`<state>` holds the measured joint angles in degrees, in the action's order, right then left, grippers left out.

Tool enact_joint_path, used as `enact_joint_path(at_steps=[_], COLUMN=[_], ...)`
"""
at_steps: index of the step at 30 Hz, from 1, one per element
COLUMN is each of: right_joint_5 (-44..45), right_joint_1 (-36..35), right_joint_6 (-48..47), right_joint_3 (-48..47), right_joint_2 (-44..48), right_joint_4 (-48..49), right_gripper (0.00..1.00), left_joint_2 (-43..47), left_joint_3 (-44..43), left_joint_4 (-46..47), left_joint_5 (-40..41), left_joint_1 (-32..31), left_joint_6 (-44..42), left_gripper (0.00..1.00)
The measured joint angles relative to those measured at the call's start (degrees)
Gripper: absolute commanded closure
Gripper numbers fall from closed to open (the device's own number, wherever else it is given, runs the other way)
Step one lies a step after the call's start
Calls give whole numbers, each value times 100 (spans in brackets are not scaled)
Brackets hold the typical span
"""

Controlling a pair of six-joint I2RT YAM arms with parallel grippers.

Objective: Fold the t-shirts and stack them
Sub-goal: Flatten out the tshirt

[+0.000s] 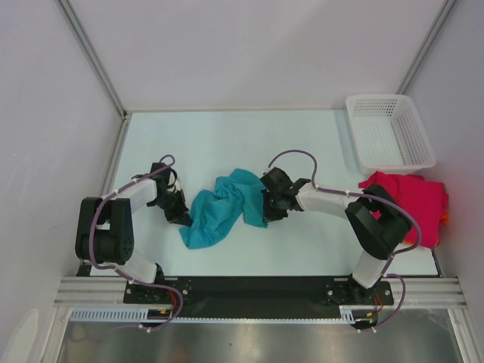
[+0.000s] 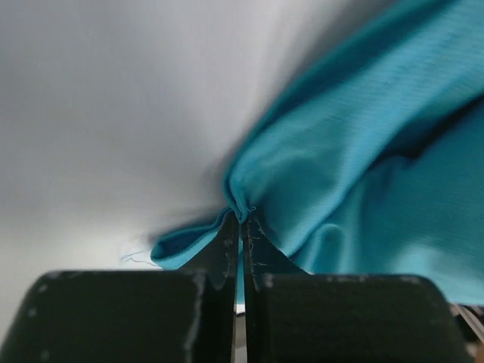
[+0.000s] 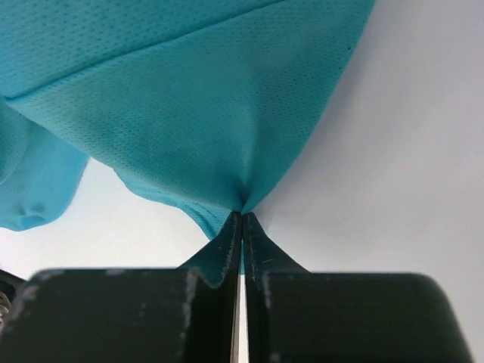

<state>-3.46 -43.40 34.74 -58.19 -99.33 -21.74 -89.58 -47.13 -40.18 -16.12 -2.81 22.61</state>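
A teal t-shirt (image 1: pixel 221 206) lies crumpled at the middle of the table between my two arms. My left gripper (image 1: pixel 184 218) is shut on its left edge; in the left wrist view the cloth (image 2: pixel 355 174) bunches right at the pinched fingertips (image 2: pixel 242 217). My right gripper (image 1: pixel 266 204) is shut on its right edge, and the right wrist view shows the teal fabric (image 3: pixel 189 98) gathered into the closed tips (image 3: pixel 242 214). A crimson-pink t-shirt (image 1: pixel 412 203) lies at the right edge of the table, with an orange edge (image 1: pixel 445 219) showing under it.
A white mesh basket (image 1: pixel 389 132) stands at the back right corner. The white table (image 1: pixel 227 144) is walled by white panels on the left, back and right. The arm bases sit on the black rail (image 1: pixel 249 287) at the near edge.
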Motion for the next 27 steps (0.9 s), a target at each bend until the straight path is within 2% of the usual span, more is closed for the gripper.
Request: enact_joint_path(at_steps=[5, 10, 17, 23, 27], right_joint_5=[-107, 17, 428, 874, 1161], right_joint_1=[0, 103, 1075, 1858, 2041], right_joint_6=[17, -76, -380, -636, -721], right_joint_3=[2, 35, -144, -1080, -1871], right_joint_2=[4, 407, 1670, 2645, 3069], right_joint_4=[46, -162, -879, -1729, -2262], right_gripper=[100, 100, 100, 100, 100], left_joint_2=[81, 352, 817, 1224, 1532], left_joint_3=[138, -188, -1290, -1923, -2428], left_joint_4=[221, -55, -616, -1075, -1366], left_joint_5=[-1016, -1397, -1473, -1416, -1283], left_joint_1=[0, 44, 350, 844, 973], left_joint_6=[87, 74, -76, -66, 31], left_gripper=[100, 100, 100, 100, 100])
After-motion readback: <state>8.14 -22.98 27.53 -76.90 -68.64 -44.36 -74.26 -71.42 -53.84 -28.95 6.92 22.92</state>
